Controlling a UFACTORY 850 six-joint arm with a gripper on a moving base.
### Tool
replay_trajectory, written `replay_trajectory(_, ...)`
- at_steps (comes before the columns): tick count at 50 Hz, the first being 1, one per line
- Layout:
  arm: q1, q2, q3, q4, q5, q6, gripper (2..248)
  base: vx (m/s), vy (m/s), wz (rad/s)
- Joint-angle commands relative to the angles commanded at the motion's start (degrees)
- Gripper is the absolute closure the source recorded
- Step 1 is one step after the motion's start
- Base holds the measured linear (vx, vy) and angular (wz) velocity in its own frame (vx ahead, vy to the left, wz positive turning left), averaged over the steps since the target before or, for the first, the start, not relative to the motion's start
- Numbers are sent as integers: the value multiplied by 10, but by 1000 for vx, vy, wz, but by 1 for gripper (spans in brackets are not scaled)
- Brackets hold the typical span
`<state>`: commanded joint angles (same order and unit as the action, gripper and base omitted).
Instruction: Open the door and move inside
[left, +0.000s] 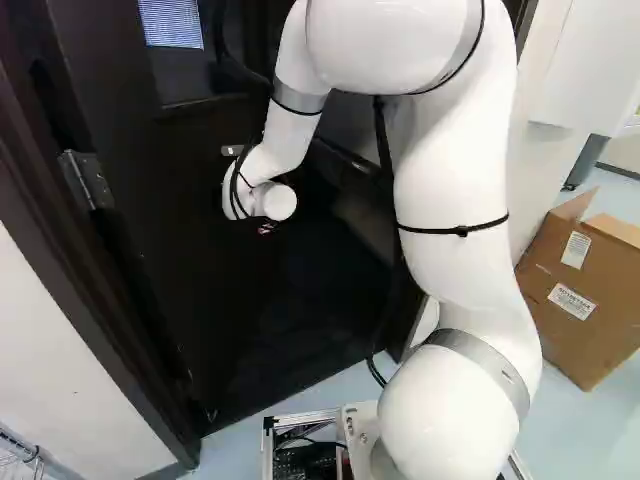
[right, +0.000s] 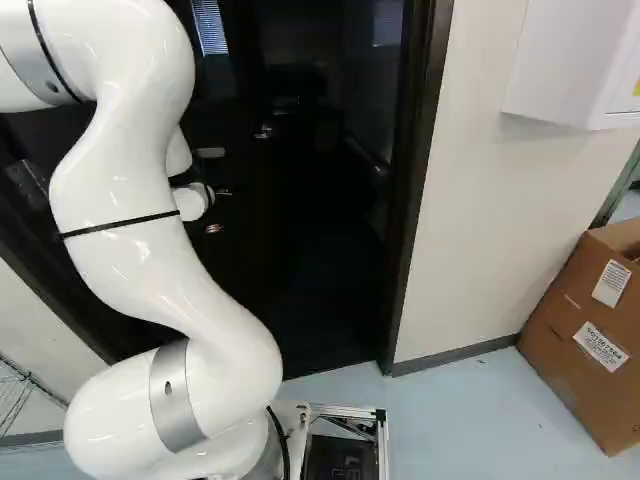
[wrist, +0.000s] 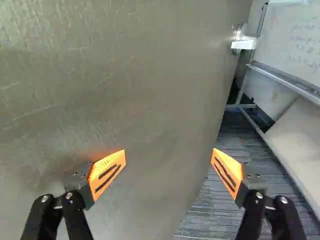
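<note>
The dark door stands ajar; its panel (left: 165, 270) runs from the hinge (left: 88, 180) at the left of the left base view. My gripper (left: 266, 228) is at the panel, small and mostly lost against the dark, below the silver handle (left: 232, 150). In the wrist view the door (wrist: 125, 100) fills most of the scene, and its handle (wrist: 244, 44) sits ahead near the free edge. There the gripper (wrist: 168, 157) is wide open and holds nothing. One finger's pad (wrist: 107, 172) is close before the panel, the other (wrist: 227, 172) beyond its edge, over the opening. Contact cannot be told.
Right of the opening in the right base view are the door frame (right: 418, 180) and a pale wall (right: 480, 220). A cardboard box (right: 590, 340) stands by that wall, under a white cabinet (right: 565, 65). Through the gap show carpet (wrist: 215, 200) and a whiteboard (wrist: 295, 40) on a stand.
</note>
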<state>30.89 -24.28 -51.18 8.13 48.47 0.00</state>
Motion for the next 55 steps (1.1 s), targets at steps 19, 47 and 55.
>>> replay_trajectory(19,15,-25,-32,-36,0,0,3,0,0,0)
replay_trajectory(47,34,-49,-63,-75,0,0,3,0,0,0)
replay_trajectory(55,39,-56,-72,-86,0,0,3,0,0,0)
